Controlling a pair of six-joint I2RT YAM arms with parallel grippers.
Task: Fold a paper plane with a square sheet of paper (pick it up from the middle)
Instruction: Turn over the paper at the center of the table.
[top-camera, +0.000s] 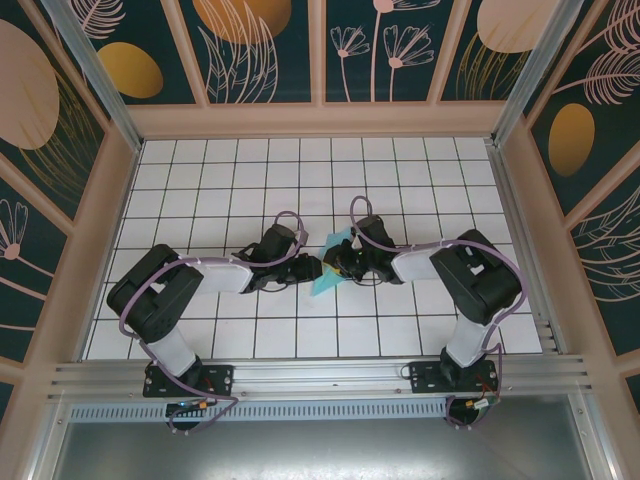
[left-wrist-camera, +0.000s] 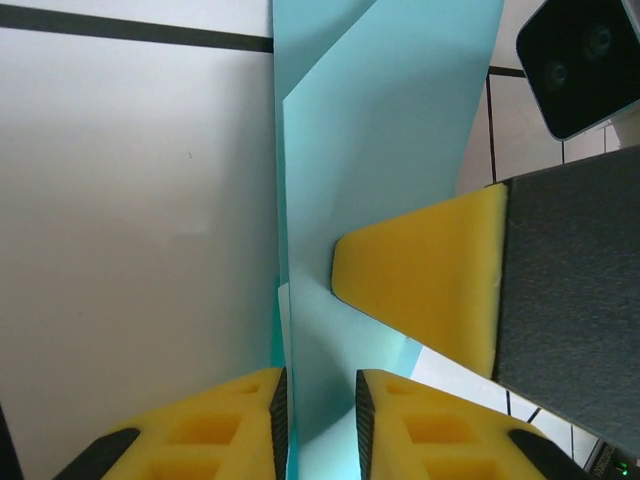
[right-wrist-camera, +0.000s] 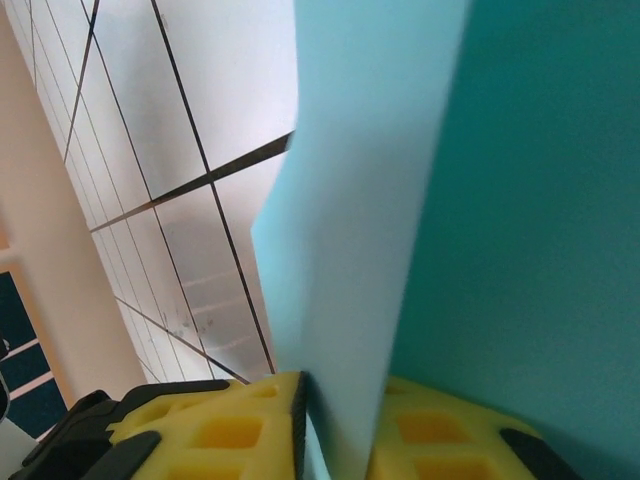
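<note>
CENTRE OF THE WORKTOP (top-camera: 200, 170): my two arms meet nose to nose at the light-blue sheet of paper (top-camera: 327, 270). It is partly folded and stands on edge, its long axis running from 1 to 7 o'clock in the overhead view. The sheet lies at 3 o'clock from my left end effector (top-camera: 305, 271) and at 9 o'clock from my right end effector (top-camera: 343, 265), with neither arm nearer. Each has its jaws drawn narrow with the paper between them. Whether they truly pinch it, I cannot tell. One yellow pad (left-wrist-camera: 420, 285) of the right one lies against the sheet's face.
</note>
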